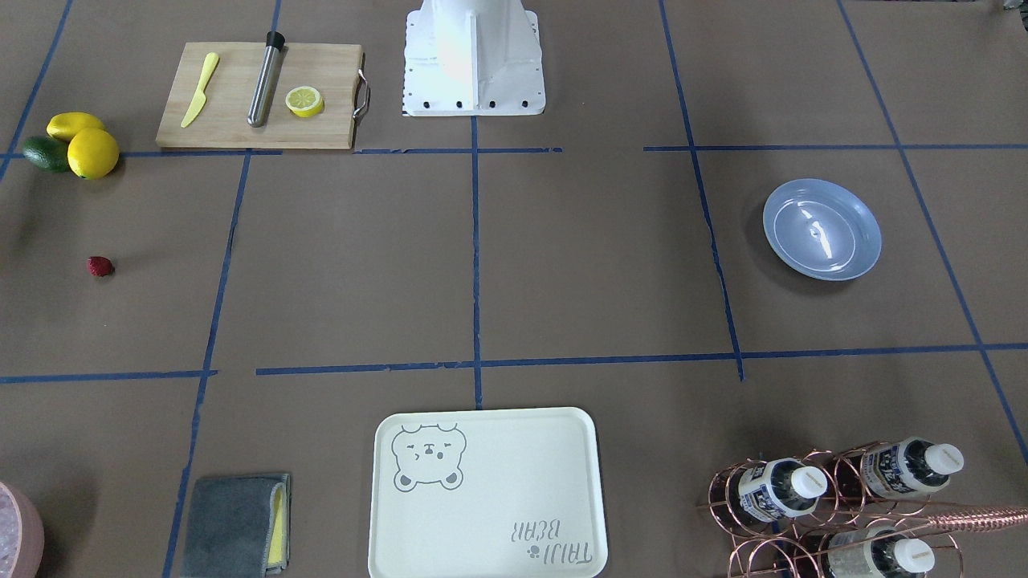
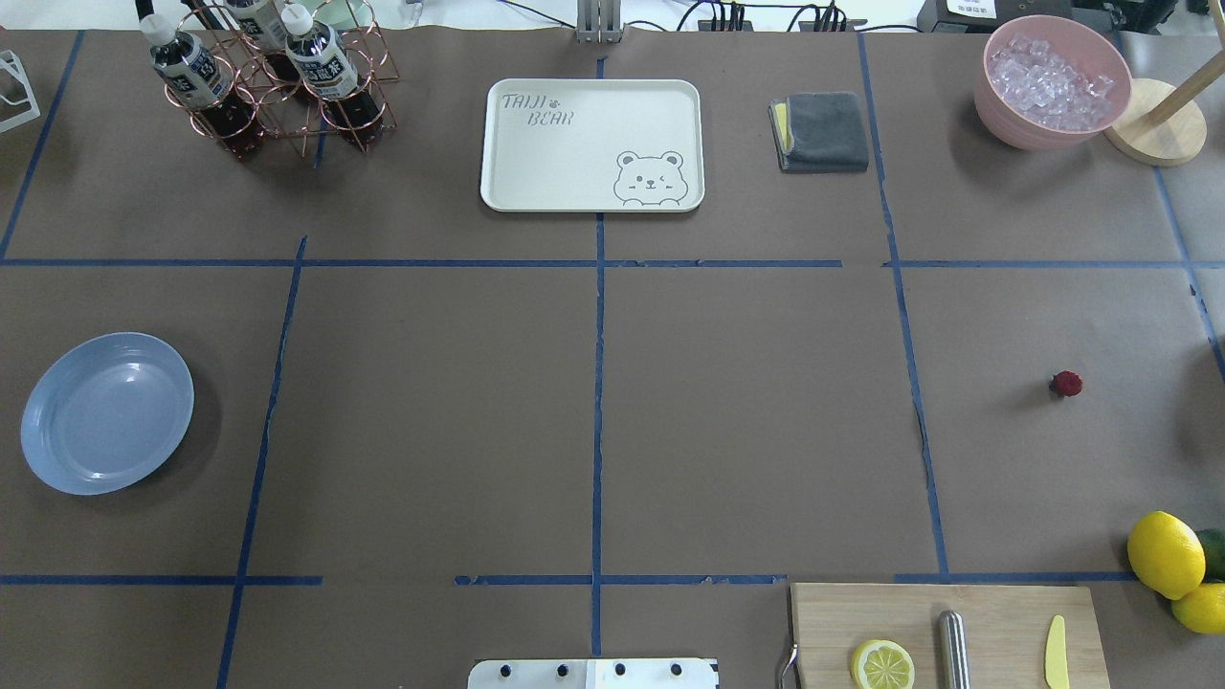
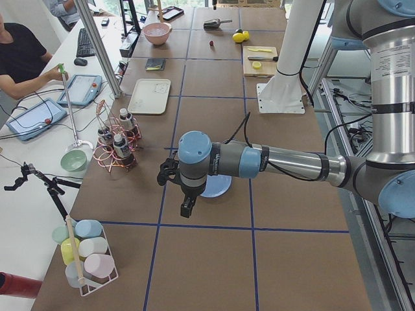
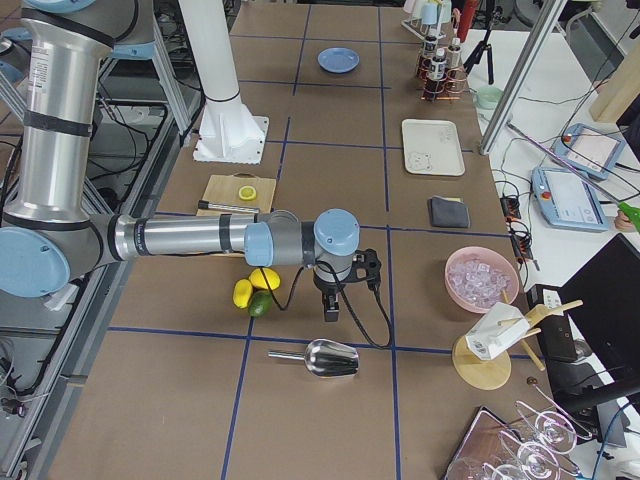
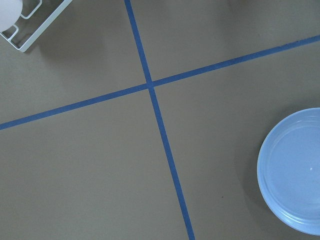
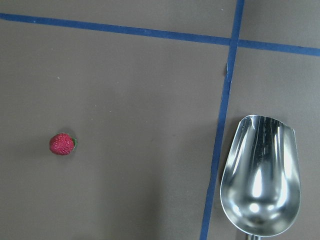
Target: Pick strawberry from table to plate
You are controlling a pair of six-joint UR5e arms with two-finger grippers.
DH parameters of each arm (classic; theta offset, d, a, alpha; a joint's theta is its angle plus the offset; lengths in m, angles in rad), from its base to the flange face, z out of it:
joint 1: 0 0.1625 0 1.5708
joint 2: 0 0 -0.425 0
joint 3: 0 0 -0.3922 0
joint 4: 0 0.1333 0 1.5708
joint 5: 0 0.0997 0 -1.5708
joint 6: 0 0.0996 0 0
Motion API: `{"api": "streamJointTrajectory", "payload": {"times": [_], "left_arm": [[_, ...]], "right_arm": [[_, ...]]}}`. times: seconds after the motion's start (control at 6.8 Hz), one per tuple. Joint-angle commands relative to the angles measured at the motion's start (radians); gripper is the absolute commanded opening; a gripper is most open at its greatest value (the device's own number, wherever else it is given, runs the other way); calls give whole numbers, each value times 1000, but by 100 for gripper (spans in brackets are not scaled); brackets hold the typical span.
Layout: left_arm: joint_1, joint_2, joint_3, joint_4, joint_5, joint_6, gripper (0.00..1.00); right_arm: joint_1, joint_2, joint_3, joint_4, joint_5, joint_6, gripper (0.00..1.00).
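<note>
Over at the robot's left end of the tabletop point(image 2: 431, 431), the left end effector point(image 3: 187, 208) hangs in the air, pointing down, close to the light-blue plate point(image 2: 105, 413). I see it only from the side, so I cannot tell whether its fingers are parted or closed. The plate sits near the left edge with nothing on it.

In the far left corner, dark bottles point(image 2: 191, 67) with white caps stand in a copper wire rack point(image 2: 368, 134). Midway along the far edge lies a cream tray point(image 2: 574, 144) printed with a bear, then a folded grey cloth point(image 2: 823, 131). A pink bowl point(image 2: 1000, 115) of ice point(image 2: 1053, 77) sits toward the far right corner.

The strawberry point(image 2: 1066, 384) lies alone on bare brown paper near the right edge, well apart from the plate at the other end. At the near right corner, two lemons point(image 2: 1165, 553) sit bunched together with what looks like an avocado point(image 2: 1213, 552) behind them. Just inward along the near edge, a wooden cutting board point(image 2: 995, 622) carries a lemon half point(image 2: 882, 664), a steel rod point(image 2: 951, 651) and a yellow knife point(image 2: 1056, 653).

The right end effector point(image 4: 331, 312) hangs above the right end, past the lemons. Here too I cannot tell whether its grip is loose or tight. A shiny metal scoop point(image 6: 262, 180) lies beyond a blue tape line from the berry.
</note>
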Motion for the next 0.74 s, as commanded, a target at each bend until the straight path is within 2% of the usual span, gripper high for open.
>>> {"api": "streamJointTrajectory", "payload": {"times": [0.0,0.59], "left_arm": [[0,21,3,-27,1,29,100],[3,24,3,-27,5,37,100]], "right_arm": [[0,0,1,1,2,1,100],[0,9,4,15,4,7,100]]}}
